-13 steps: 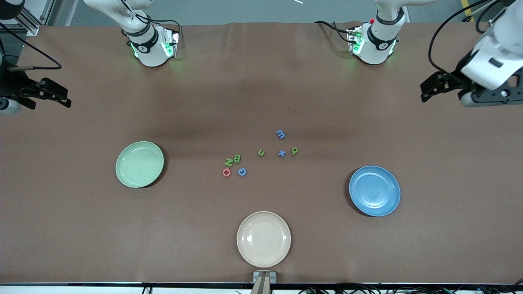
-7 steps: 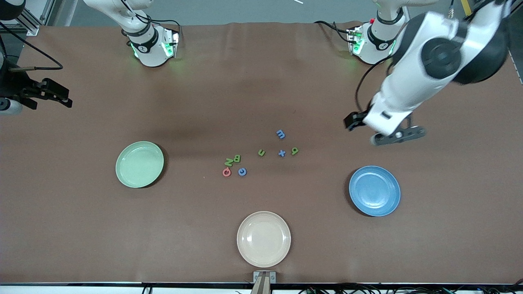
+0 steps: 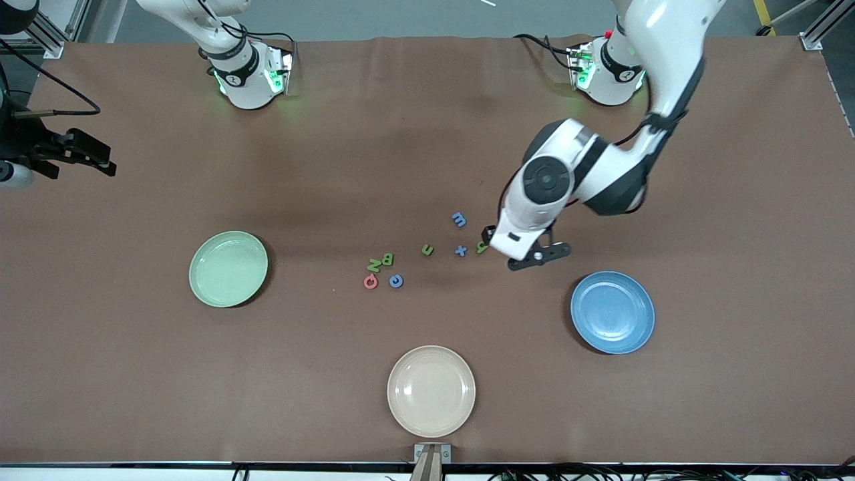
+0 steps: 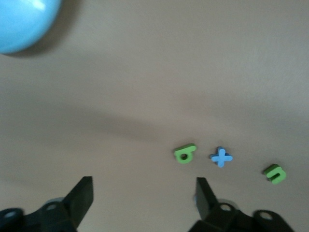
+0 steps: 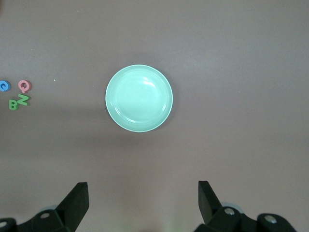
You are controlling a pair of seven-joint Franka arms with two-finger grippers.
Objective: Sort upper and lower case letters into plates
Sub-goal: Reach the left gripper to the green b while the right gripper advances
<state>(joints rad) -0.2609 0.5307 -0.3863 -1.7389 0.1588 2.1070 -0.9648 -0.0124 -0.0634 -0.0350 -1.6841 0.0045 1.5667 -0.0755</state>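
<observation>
We have our left gripper [image 4: 140, 191] low over the table, its fingers spread wide and holding nothing, and we judge the step in hand to be picking up the green g [image 3: 481, 247], the letter closest to it. In the left wrist view the g [image 4: 185, 153] sits toward the 1 o'clock of the gap between the fingers, not yet between them, so we should slide over until it is centred before going down. The blue x [image 3: 460, 250] lies just beside the g, at its 9 o'clock in the front view, with the green n [image 3: 427, 250] further the same way and the blue m [image 3: 459, 219] at about 11 o'clock; we want the fingers to close clear of the x. The capitals cluster [image 3: 381, 270] lies apart at 8 o'clock. The blue plate [image 3: 612, 312] waits at 4 o'clock of the g, the green plate [image 3: 228, 268] toward the right arm's end, both empty. Our right gripper [image 5: 142, 198] waits high at the table's left edge in the front view, fingers apart, empty.
</observation>
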